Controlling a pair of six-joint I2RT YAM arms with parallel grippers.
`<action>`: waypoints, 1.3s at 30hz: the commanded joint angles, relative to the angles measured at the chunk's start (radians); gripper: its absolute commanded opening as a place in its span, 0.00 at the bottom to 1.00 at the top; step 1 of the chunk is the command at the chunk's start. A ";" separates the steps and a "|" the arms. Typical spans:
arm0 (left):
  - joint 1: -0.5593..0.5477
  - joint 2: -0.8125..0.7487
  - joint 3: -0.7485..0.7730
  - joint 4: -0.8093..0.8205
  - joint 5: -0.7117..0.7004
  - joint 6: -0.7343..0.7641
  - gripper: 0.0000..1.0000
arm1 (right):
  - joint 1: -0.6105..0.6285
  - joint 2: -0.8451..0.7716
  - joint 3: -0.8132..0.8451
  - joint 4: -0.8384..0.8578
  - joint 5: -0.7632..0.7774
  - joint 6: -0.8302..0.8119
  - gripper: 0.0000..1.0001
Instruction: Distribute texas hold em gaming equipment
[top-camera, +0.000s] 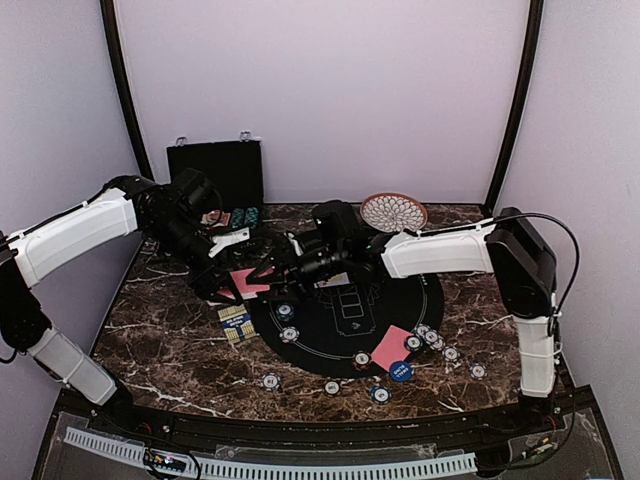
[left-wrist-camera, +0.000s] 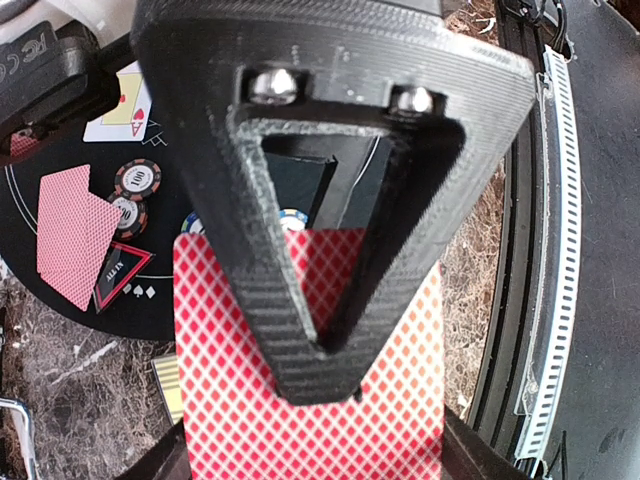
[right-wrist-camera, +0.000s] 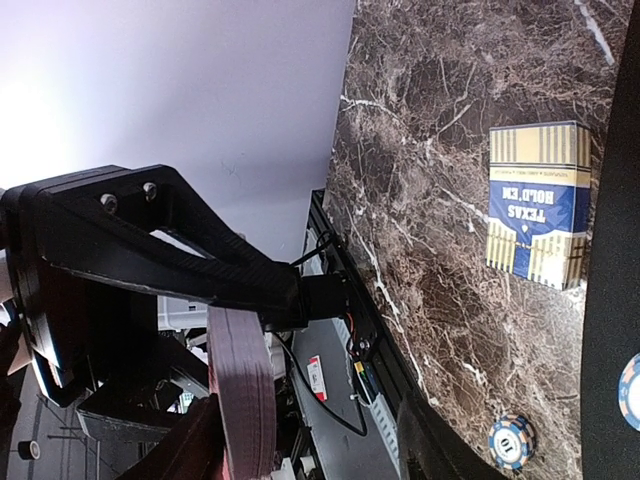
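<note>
My left gripper (top-camera: 228, 287) is shut on a stack of red-backed playing cards (top-camera: 250, 281) just left of the round black mat (top-camera: 345, 325). In the left wrist view one finger lies across the top card's back (left-wrist-camera: 400, 420). My right gripper (top-camera: 283, 272) comes in from the right. Its wrist view shows the stack edge-on (right-wrist-camera: 245, 390) by the left finger, with the right finger well apart, so the right gripper (right-wrist-camera: 360, 375) is open. Two red-backed cards (top-camera: 390, 347), striped chips (top-camera: 430, 338) and a blue button (top-camera: 401, 372) lie near the mat's front right. A red-triangle button (left-wrist-camera: 122, 272) rests beside chips (left-wrist-camera: 137, 180).
A blue and yellow card box (top-camera: 235, 322) lies on the marble left of the mat. The black hinged case (top-camera: 215, 170) stands open at the back left with chip stacks (top-camera: 240, 217) in front. A patterned plate (top-camera: 393, 211) sits at the back. Loose chips (top-camera: 332, 387) dot the front.
</note>
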 joint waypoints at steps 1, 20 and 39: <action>0.002 -0.024 0.033 -0.014 0.031 0.015 0.00 | -0.015 -0.043 -0.023 -0.015 0.021 -0.009 0.55; 0.003 -0.022 0.017 -0.010 0.021 0.013 0.00 | -0.025 -0.132 -0.098 0.133 -0.004 0.081 0.23; 0.002 -0.026 0.003 -0.009 0.002 0.012 0.00 | -0.034 -0.149 -0.091 0.066 -0.022 0.045 0.00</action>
